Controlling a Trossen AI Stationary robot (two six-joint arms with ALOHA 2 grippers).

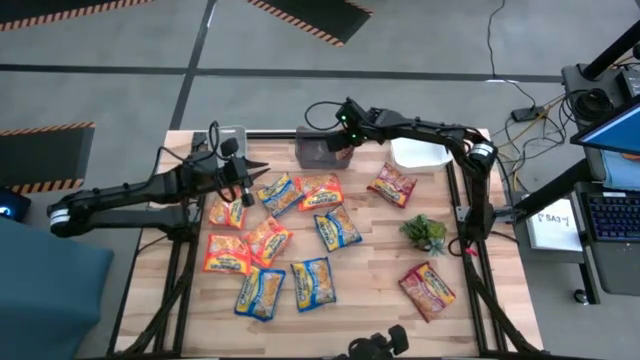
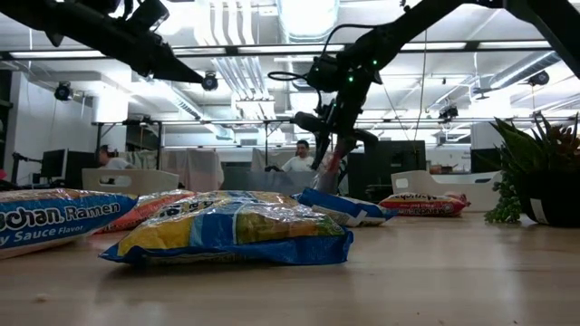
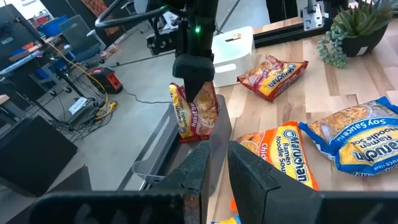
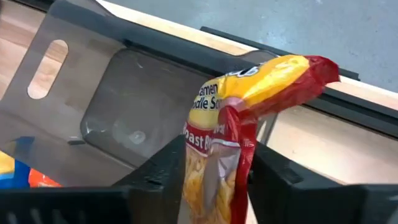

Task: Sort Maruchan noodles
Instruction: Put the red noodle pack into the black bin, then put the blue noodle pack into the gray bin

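Maruchan packets lie flat across the table: blue-and-yellow ones [image 1: 338,228], orange ones [image 1: 227,254] and two dark red ones [image 1: 392,185] [image 1: 428,290]. My right gripper [image 1: 345,143] reaches over the grey bin [image 1: 318,150] at the table's far edge. It is opening around a dark red packet [image 3: 196,112] that hangs below it. My left gripper [image 1: 243,185] hovers above the left-hand packets. Its fingers [image 3: 214,168] show only a thin slit between them and hold nothing. My right gripper has the dark red packet between its two fingers at its upper end [image 4: 214,158], coming from above and pointing down. The packet hangs lifted clear over the grey bin [image 4: 124,106]. Its lower end [image 4: 292,71] is bent to one side.
A white bin [image 1: 418,153] sits right of the grey one at the far edge. A small green plant [image 1: 424,232] stands on the right part of the table. Bare wood shows along the near edge. People sit in the room beyond the table [image 2: 299,158].
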